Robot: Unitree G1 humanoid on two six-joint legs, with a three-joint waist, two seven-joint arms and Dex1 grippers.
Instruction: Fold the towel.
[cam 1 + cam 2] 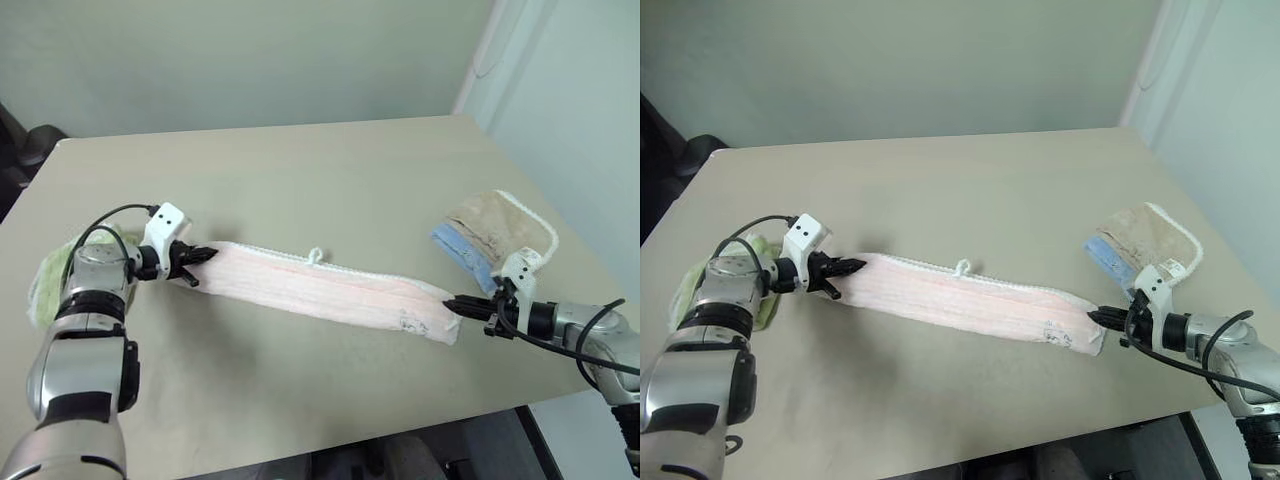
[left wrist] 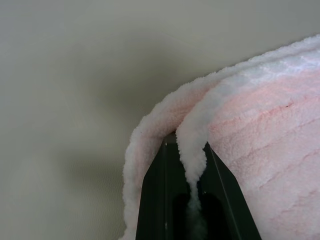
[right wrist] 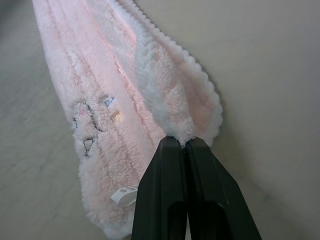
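A: Where is the towel point(image 1: 330, 292) now?

B: It is stretched in a long narrow band across the tabletop point(image 1: 300, 180), from about 9 o'clock to about 4 o'clock in the head view. It seems folded along its length, with the white stitched edge on the far side and a small white loop point(image 1: 315, 255) near the middle of that edge.

A: And the end effectors?

B: The left end effector point(image 1: 205, 256) is clenched on the left end of the towel; in its wrist view the cloth is pinched between the two black fingers. The right end effector point(image 1: 452, 302) is clenched on the right end, the fingers closed on a corner.

A: Any containers?

B: I see none. A lime-green towel point(image 1: 50, 275) lies at 9 o'clock, behind the left arm. A beige towel point(image 1: 500, 228) with a blue cloth point(image 1: 462, 252) lies at 3 o'clock, near the right edge of the tabletop.

A: Room for moving?

B: The far half of the tabletop, toward 12 o'clock, is bare. The near edge at 6 o'clock is close to the towel's right end.
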